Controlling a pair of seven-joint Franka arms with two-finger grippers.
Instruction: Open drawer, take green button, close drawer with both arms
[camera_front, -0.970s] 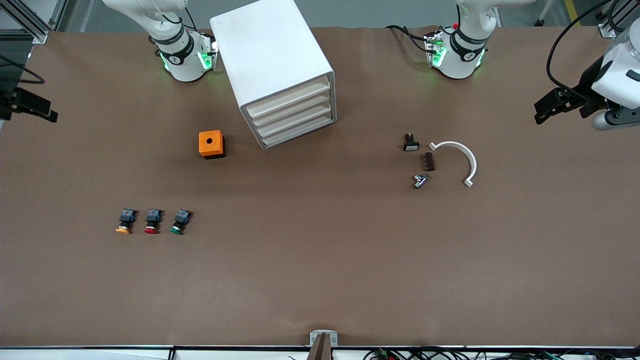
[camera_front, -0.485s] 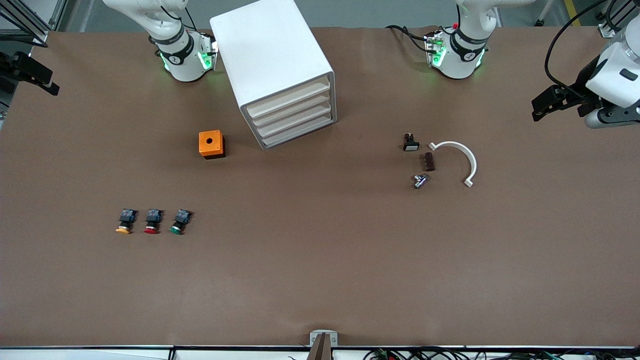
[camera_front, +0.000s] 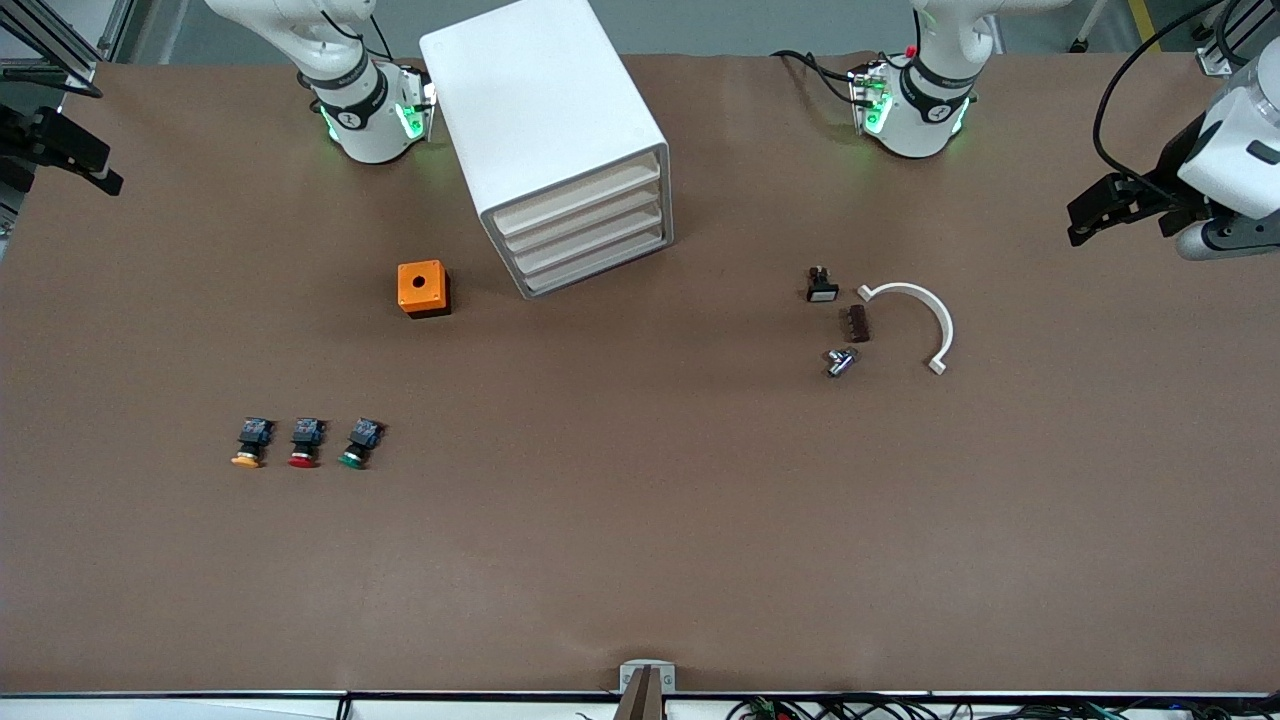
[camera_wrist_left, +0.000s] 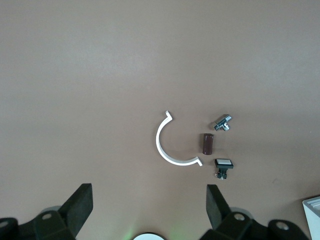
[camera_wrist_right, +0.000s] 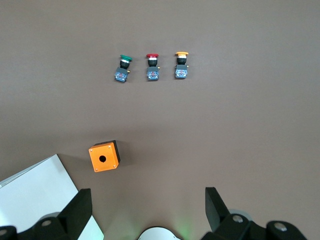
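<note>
The white cabinet (camera_front: 545, 120) stands between the two arm bases, and all four of its drawers (camera_front: 585, 225) are shut. The green-capped button (camera_front: 357, 443) lies on the table beside a red-capped one (camera_front: 304, 442) and a yellow-capped one (camera_front: 250, 443); it also shows in the right wrist view (camera_wrist_right: 122, 67). My right gripper (camera_front: 75, 160) hangs open and empty over the table's edge at the right arm's end; in its own view (camera_wrist_right: 147, 207) the jaws stand wide apart. My left gripper (camera_front: 1100, 210) hangs open and empty over the left arm's end of the table, also wide apart in its own view (camera_wrist_left: 148, 205).
An orange box (camera_front: 423, 288) with a round hole sits beside the cabinet. Toward the left arm's end lie a white half-ring (camera_front: 915, 320), a brown cylinder (camera_front: 855, 323), a metal fitting (camera_front: 838, 361) and a small black switch (camera_front: 821, 285).
My right gripper has moved toward the robots' side along the table's end. My left gripper has shifted slightly and come back. Nothing on the table has moved.
</note>
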